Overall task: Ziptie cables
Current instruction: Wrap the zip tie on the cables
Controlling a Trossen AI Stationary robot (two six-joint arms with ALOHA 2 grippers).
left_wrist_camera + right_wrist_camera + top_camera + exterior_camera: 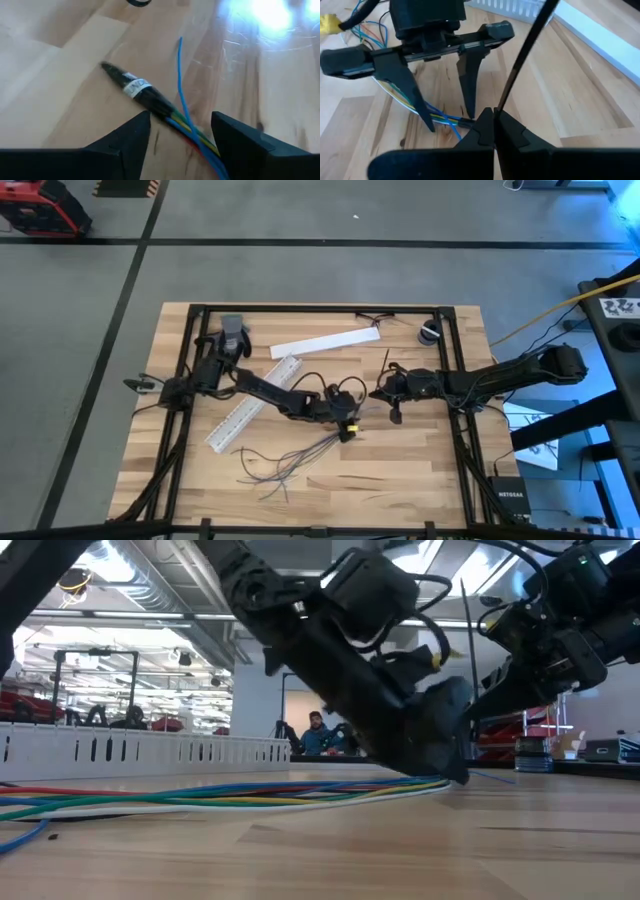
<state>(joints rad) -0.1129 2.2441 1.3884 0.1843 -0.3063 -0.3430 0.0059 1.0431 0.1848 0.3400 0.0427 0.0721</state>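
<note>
We find the cables (300, 455) fanned across the wooden surface (400, 480) at lower centre of the high view; the left tool (447, 112) stands parted astride their bundled end, gripping nothing; the right tool (493, 117) is closed on a thin black strip (522, 55).

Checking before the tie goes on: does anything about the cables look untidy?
Yes. One blue wire strays up out of the cables between the open left gripper's fingers, apart from the bundled end.
</note>
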